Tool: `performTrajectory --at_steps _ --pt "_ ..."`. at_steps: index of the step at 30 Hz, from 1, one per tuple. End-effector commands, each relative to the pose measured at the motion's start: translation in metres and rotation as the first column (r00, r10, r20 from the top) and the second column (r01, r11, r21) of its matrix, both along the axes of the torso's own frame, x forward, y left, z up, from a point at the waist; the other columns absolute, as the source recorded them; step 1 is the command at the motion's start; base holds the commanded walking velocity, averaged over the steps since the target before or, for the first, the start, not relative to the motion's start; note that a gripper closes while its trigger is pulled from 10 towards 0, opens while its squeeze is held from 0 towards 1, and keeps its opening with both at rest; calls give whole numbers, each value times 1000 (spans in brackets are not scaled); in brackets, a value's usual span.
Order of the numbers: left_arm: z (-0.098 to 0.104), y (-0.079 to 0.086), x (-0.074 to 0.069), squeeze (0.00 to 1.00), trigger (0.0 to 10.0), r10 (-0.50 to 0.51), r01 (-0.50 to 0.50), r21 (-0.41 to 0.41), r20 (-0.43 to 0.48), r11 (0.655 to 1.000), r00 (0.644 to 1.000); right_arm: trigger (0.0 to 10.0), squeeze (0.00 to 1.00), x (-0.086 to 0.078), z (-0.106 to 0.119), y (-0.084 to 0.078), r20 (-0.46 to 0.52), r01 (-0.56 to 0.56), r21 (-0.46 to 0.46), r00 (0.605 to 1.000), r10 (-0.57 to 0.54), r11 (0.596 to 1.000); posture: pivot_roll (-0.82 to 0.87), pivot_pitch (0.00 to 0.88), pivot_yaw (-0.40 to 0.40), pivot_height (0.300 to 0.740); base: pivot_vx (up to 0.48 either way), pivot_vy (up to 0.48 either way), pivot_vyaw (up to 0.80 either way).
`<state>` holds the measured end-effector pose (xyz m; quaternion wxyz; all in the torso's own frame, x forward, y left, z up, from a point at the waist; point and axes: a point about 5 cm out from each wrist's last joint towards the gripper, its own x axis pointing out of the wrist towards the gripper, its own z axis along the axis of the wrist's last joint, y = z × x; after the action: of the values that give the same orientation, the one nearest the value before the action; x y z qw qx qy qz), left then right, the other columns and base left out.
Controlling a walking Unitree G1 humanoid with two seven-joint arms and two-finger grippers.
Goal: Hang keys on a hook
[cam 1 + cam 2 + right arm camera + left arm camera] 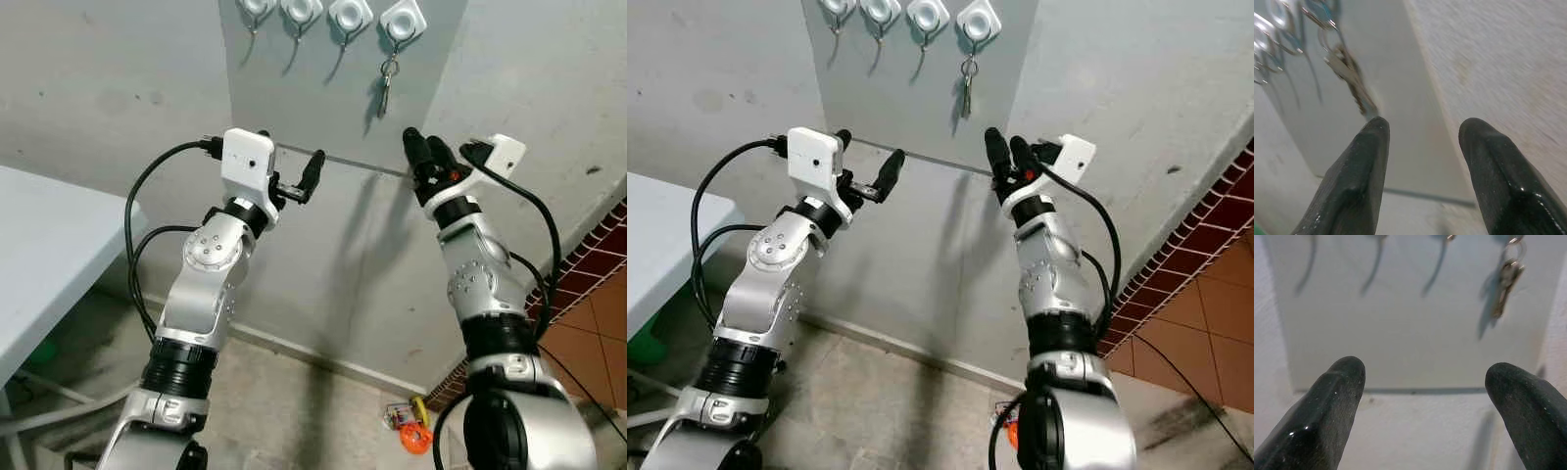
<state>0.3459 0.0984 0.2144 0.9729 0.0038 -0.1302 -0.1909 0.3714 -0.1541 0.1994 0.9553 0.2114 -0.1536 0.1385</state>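
Since the small bunch of silver metal keys (388, 86) already dangles by its ring from the rightmost of the four white square-backed hooks (403, 22), it hangs straight down against the pale grey wall panel (323, 108), held by nothing but the hook. I judge the hanging itself done, and that is why neither of my tools carries anything. The three white hooks to the left (299, 12) are bare, their wire ends casting thin shadows down the panel.

My right tool (421, 145) is raised just below and slightly right of the keys, near them but apart, its two black fingers (1354, 171) parted and pointing up toward the panel's right edge; nothing lies between them. The right forearm rises steeply from the elbow, wrist turned so the white camera block sits on the right side.

My left tool (306, 176) sits further left, at about the height of the panel's lower edge, its fingers (1327, 406) spread wide and empty, aimed at the panel. That arm bends sharply at the elbow, forearm angling up and rightward, black cables looping off the wrist to the left.

A pale worktop (49, 245) stands at the far left, and small orange and yellow objects (411, 423) lie on the floor by the skirting.
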Motion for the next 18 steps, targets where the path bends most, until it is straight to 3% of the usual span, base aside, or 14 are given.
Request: performTrajectory --at_steps 1,8,13,15,18 --pt "-13 6 -1 0 10000 30 -31 -19 -41 999 999 10000 0 -9 -7 -1 6 18 -42 1000 -17 999 -3 49 -15 732 0 0 0" --pt "-62 21 -9 0 10000 120 -128 -34 -175 991 977 10000 0 -41 -53 -15 -84 100 -142 990 -113 985 -14 28 1 732 0 0 0" --pt "-84 34 -17 0 10000 172 -189 -63 -207 980 963 10000 0 -57 -78 -23 -138 148 -189 975 -175 971 -23 17 9 732 0 0 0" --pt "-109 41 -23 0 10000 182 -198 -36 -264 980 947 10000 0 -71 -105 -26 -203 152 -260 957 -208 954 -25 5 10 732 0 0 0" --pt "-130 45 -28 0 10000 210 -214 19 -300 977 931 10000 0 -80 -125 -28 -247 152 -321 939 -238 935 -27 0 12 732 0 0 0"
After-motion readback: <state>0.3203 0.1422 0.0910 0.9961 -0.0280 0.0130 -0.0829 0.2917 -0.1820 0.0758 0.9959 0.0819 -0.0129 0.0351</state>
